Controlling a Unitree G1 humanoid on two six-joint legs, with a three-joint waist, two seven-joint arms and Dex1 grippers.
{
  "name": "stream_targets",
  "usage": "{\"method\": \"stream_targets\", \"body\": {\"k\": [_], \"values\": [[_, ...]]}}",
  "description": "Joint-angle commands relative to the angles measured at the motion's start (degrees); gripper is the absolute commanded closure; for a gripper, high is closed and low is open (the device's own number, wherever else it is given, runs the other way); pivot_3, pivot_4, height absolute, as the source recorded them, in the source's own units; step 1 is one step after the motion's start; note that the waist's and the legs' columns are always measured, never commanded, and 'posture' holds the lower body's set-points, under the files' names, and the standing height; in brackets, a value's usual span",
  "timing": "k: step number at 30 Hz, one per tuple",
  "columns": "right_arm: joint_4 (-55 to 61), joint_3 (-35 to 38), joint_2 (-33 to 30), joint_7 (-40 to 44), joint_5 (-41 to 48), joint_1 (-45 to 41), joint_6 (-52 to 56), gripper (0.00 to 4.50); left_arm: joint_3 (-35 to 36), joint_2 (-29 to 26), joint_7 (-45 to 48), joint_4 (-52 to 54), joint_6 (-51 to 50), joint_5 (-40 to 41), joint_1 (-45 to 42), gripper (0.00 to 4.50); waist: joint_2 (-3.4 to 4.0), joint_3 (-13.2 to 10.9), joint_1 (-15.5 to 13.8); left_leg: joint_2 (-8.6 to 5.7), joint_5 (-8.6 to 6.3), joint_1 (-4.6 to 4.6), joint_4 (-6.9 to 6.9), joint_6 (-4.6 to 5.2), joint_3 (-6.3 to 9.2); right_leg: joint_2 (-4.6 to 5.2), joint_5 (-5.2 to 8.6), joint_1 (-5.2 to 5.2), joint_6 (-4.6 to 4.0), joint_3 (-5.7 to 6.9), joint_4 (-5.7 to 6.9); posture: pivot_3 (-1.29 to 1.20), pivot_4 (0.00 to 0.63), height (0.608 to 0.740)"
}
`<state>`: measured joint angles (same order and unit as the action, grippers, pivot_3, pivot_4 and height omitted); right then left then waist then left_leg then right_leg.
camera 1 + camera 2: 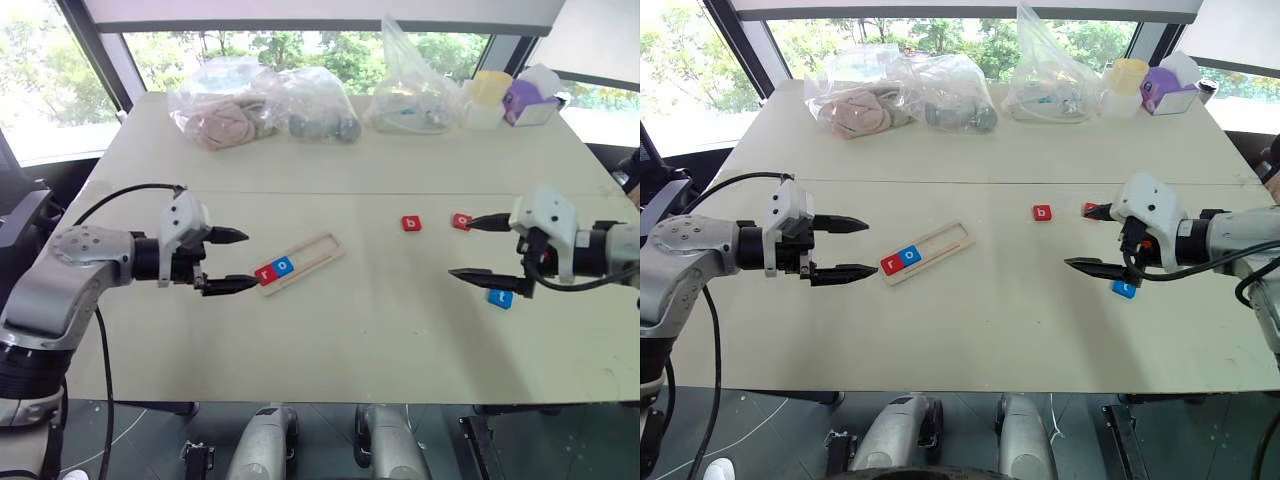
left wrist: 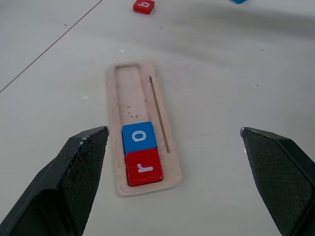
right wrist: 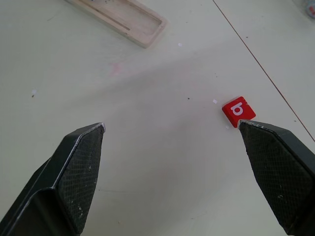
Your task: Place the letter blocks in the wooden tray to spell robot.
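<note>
black fingers of left tool (image 1: 232,261) and right tool (image 1: 480,248) spread wide, empty.

Red block (image 1: 461,221) half behind right gripper (image 1: 470,248)

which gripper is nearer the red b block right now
Right. The right gripper hovers open just beside the red b block, toward the table's right side. The left gripper is open at the wooden tray, across the tray from it.
</note>
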<state>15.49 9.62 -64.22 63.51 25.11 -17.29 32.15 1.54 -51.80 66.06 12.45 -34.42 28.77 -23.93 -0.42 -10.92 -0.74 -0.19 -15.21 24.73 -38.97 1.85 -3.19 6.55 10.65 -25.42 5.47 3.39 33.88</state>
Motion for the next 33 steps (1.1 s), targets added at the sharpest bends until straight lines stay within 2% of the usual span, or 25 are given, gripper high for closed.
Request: {"method": "stream_targets", "body": {"k": [1, 9, 23, 26, 33], "values": [[0.9, 1.0, -1.1, 0.4, -0.2, -1.0, -0.6, 0.03, 1.5, -1.0, 0.5, 0.3, 0.9, 0.3, -1.6, 0.0, 0.0, 0.0, 0.0, 0.0, 0.0, 0.0, 0.0, 0.0, 0.0, 0.0, 0.0, 0.0, 0.0, 0.0, 0.0, 0.0, 0.15, 0.74], [1.9, 1.3, -0.3, -0.6, -0.4, 0.0, -0.3, 0.03, 1.3, -1.0, 0.4, 2.4, -3.4, 2.5, -2.8, 0.0, 0.0, 0.0, 0.0, 0.0, 0.01, 0.0, -0.02, 0.01, 0.0, -0.01, -0.01, 0.0, 0.01, 0.0, 0.03, 0.0, 0.15, 0.74], [5.2, 2.4, 0.9, -3.7, 0.3, 3.5, 0.4, 0.03, 0.4, 0.5, -4.3, 3.9, -3.7, 1.2, -0.9, 0.0, 0.0, 0.0, 0.0, 0.0, 0.01, 0.0, -0.14, 0.01, -0.01, -0.01, -0.01, 0.02, 0.02, -0.01, 0.14, 0.0, 0.15, 0.74], [6.2, 2.6, 1.4, -4.6, 0.3, 4.5, 0.6, 0.03, -0.9, 1.6, -7.0, 3.2, -2.3, -1.3, -0.4, 0.0, 0.0, 0.0, 0.0, -0.01, 0.02, -0.01, -0.15, 0.01, 0.0, -0.02, -0.01, 0.03, 0.02, -0.01, 0.16, 0.0, 0.15, 0.74], [9.5, 3.3, 3.3, -7.5, 0.4, 7.5, 1.7, 0.03, -4.6, 9.3, -16.9, 1.0, -2.5, -7.4, -0.4, 0.0, -0.03, 0.0, -0.1, -0.02, 0.02, -0.04, -0.21, 0.03, 0.0, -0.02, -0.02, 0.11, 0.03, -0.01, 0.18, 0.0, 0.15, 0.74]]}}
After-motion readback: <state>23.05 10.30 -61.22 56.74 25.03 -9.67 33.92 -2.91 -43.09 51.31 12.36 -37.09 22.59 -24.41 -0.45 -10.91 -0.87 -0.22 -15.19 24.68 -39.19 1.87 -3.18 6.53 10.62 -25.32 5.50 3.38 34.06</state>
